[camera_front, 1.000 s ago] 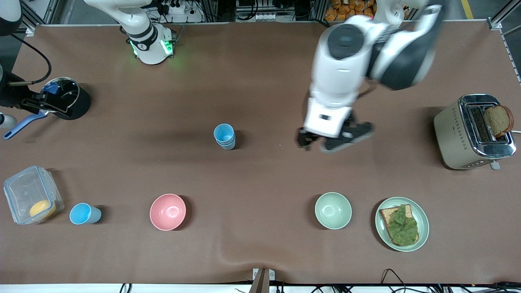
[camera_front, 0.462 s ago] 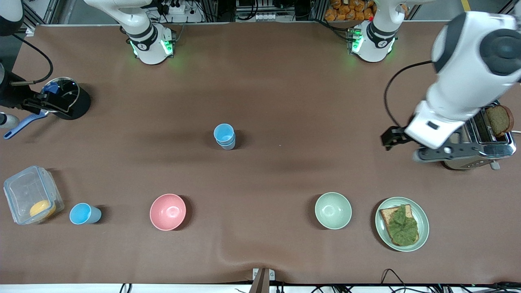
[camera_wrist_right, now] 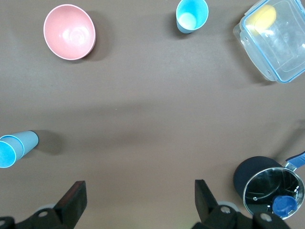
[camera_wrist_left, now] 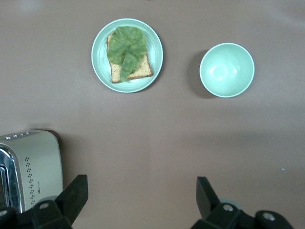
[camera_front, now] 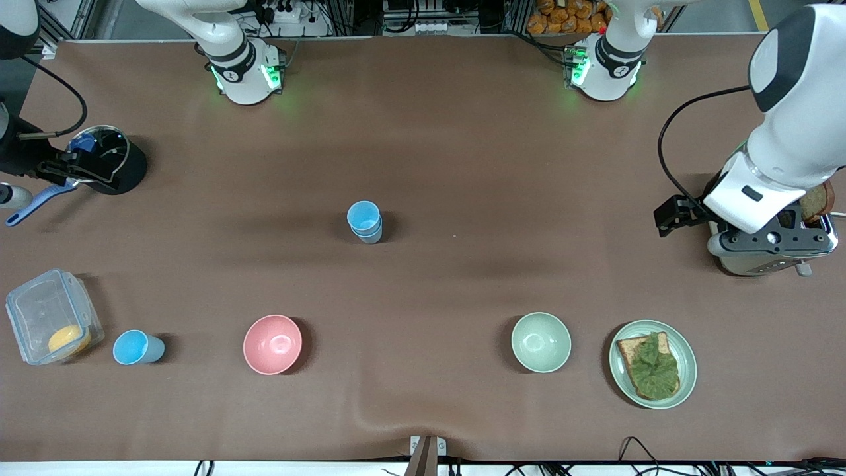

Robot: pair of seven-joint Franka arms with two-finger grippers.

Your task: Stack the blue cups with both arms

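Two blue cups (camera_front: 364, 221) stand nested in one stack at the middle of the table; the stack also shows in the right wrist view (camera_wrist_right: 16, 145). A single blue cup (camera_front: 137, 348) stands upright near the front edge at the right arm's end, beside a clear container, and shows in the right wrist view (camera_wrist_right: 191, 15). My left gripper (camera_wrist_left: 141, 191) is open and empty, up in the air beside the toaster (camera_front: 767, 215). My right gripper (camera_wrist_right: 140, 193) is open and empty, over bare table beside the black pot (camera_wrist_right: 269, 186). No cup is near either gripper.
A pink bowl (camera_front: 272, 344), a pale green bowl (camera_front: 540, 342) and a plate with toast and lettuce (camera_front: 652, 363) stand along the front. The clear container (camera_front: 49, 317) holds something yellow. The black pot (camera_front: 112, 162) stands at the right arm's end.
My left arm has swung from over the middle of the table, near the cup stack, to its own end by the toaster. The cups and my right arm have not moved.
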